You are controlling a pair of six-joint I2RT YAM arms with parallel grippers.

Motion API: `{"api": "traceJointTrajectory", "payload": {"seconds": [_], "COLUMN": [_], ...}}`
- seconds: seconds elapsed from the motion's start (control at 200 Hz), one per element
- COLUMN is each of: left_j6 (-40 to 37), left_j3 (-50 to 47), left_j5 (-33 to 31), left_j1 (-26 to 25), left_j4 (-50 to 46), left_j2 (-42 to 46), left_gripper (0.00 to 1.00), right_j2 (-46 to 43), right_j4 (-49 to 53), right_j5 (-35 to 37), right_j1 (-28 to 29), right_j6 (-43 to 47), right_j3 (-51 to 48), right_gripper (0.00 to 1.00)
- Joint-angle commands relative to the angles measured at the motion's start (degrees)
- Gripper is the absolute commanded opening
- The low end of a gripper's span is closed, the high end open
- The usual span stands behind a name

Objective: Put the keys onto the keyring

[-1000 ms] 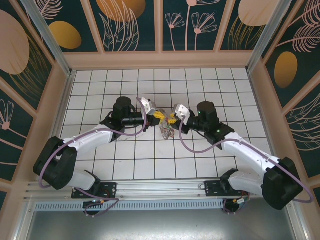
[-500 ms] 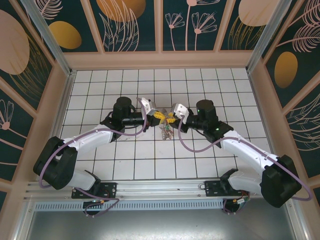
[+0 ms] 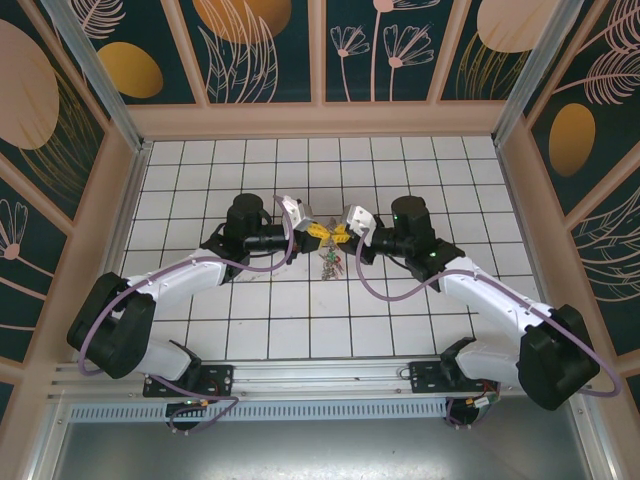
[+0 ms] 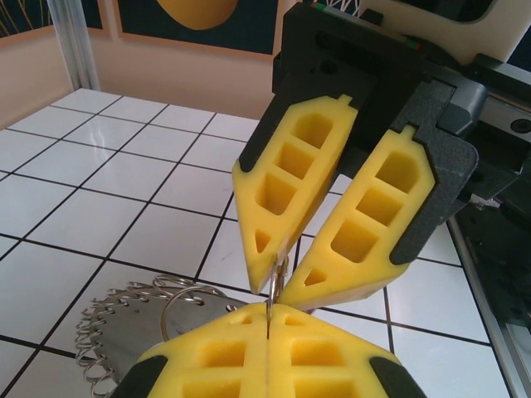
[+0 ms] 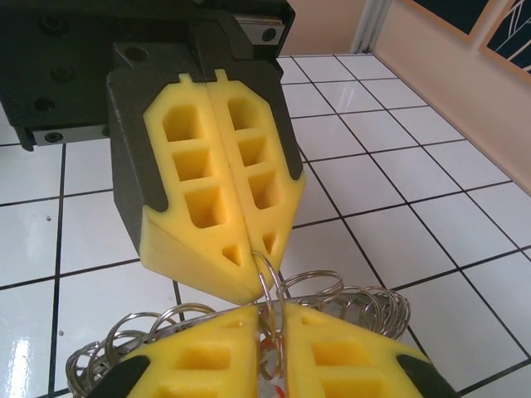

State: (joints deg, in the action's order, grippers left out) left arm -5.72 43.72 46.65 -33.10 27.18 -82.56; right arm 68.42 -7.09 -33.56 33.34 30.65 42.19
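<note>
Left gripper [image 3: 313,230] and right gripper [image 3: 338,236] are meeting tip to tip over the table [image 3: 250,320] middle; keyring [image 3: 328,262] is sitting between and just below the tips, near side.

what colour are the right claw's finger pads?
Bright yellow foam finger pads with cut-out pockets on the right claw, black-backed. Clearest in left wrist view.

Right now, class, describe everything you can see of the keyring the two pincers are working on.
The keyring is a flat, pale-grey, metallic-looking plate whose rim carries many thin silvery wire loops. It sits tilted just below the left pincer and right pincer, which meet tip to tip, the left shut on its loops, the right still closing. Whether it touches the white tiles is unclear.
</note>
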Motion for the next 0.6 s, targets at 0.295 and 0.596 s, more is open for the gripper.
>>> {"api": "traceJointTrajectory", "payload": {"seconds": [0.295,0.596], "left_j6": [-4.7,-15.8], "left_j3": [2.0,8.5], "left_j5": [2.0,0.1], "left_j1": [0.0,0.1], "left_j4": [-3.0,-19.5], "left_j2": [-0.2,-1.1], "left_gripper": [0.06,0.22], "right_j2": [-0.1,4.3], "right_j4": [3.0,16.1], "right_j5": [-2.8,0.8], "right_j1": [-0.2,0.9], "right_j6": [1.5,5.0], "right_j3": [4.2,12.3], "right_gripper": [0.00,0.00]}}
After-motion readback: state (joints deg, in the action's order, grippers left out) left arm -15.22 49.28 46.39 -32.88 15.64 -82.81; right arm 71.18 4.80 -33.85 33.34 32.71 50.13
